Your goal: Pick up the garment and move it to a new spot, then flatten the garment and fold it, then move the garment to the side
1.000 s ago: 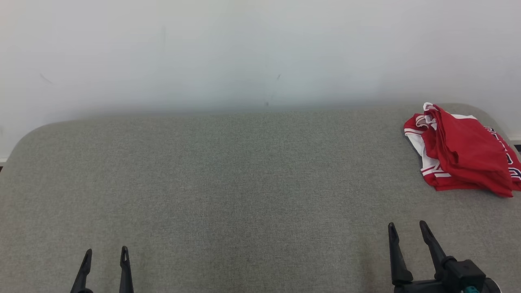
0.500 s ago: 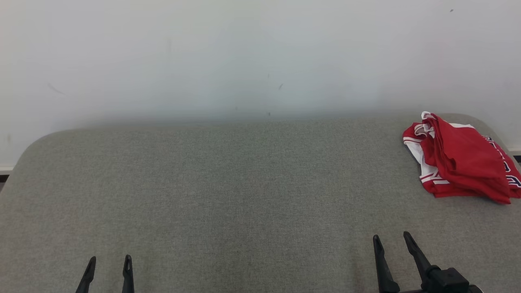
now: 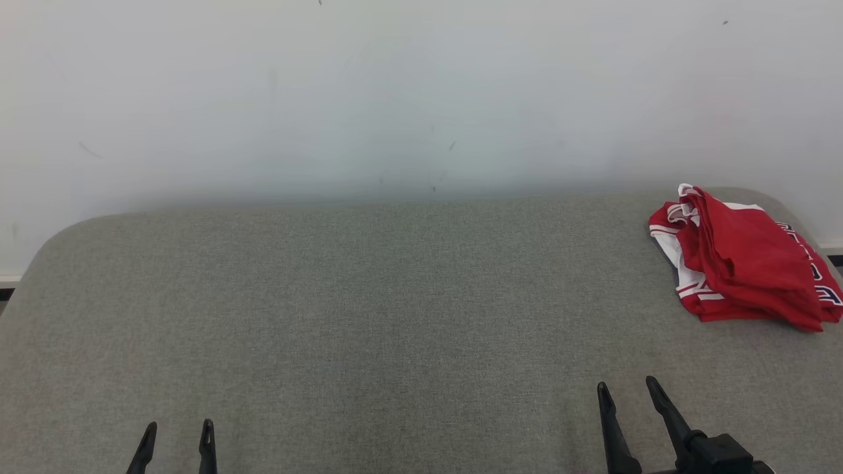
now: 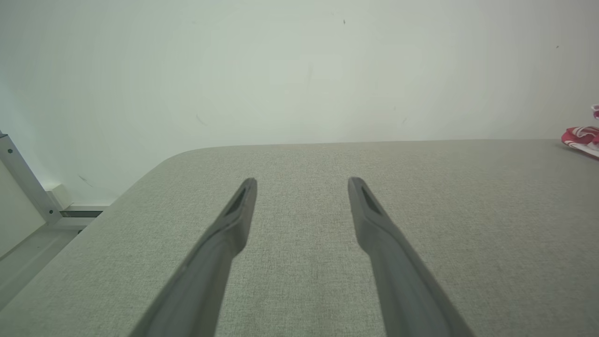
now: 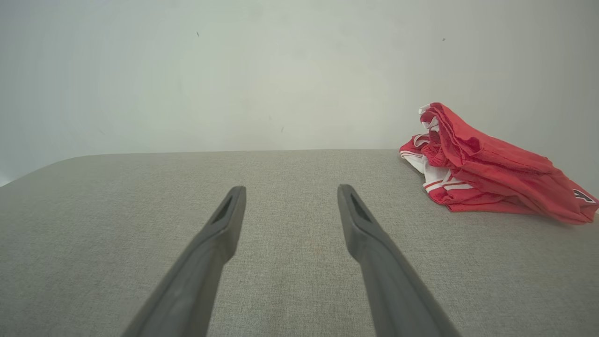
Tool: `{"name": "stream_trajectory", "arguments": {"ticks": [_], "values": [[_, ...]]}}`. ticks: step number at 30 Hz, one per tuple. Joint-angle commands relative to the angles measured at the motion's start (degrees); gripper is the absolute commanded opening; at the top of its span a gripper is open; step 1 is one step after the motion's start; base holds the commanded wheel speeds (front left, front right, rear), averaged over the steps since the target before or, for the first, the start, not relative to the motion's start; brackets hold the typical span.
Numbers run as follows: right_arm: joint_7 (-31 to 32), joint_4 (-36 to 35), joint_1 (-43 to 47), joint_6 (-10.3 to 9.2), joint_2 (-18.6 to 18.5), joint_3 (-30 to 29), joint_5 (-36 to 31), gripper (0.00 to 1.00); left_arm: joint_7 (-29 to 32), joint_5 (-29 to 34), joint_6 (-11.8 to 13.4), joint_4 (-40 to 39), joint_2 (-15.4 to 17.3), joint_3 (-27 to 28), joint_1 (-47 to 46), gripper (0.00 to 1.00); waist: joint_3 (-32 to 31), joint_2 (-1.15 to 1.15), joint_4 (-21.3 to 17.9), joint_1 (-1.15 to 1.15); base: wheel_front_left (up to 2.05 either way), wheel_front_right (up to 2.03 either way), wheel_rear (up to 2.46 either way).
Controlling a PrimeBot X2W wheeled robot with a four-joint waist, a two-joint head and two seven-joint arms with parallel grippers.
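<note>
Since a second ago the head camera tipped up. Left hand [image 3: 179,426] and right hand [image 3: 624,385] hover spread over the bench [image 3: 395,296]; the crumpled garment [image 3: 744,263] lies far right, near the wall [image 3: 395,99].

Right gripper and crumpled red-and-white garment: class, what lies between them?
Nothing: bare grey fabric tabletop separates the right gripper from the crumpled red-and-white garment, clear in the head and right wrist views.

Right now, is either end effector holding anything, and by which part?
Nothing. Left end effector and right end effector are open and empty; the red jersey lies apart.
</note>
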Motion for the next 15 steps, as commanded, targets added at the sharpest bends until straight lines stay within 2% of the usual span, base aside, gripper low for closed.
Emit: {"name": "stream_trajectory", "arguments": {"ticks": [1,15], "values": [[-0.02,-0.41,-0.01,-0.17,-0.23,0.28,0.75,1.0,-0.15,0.2,0.09,0.03,0.08,0.24,0.1,1.0,-0.05,0.0,0.09,0.0,0.0,0.0,0.0],[-0.02,-1.6,-0.01,-0.17,-0.4,0.21,1.73,1.0,-0.15,-0.1,0.29,-0.84,-0.3,0.79,-0.08,1.0,-0.03,0.0,0.3,0.0,0.0,0.0,0.0]]}}
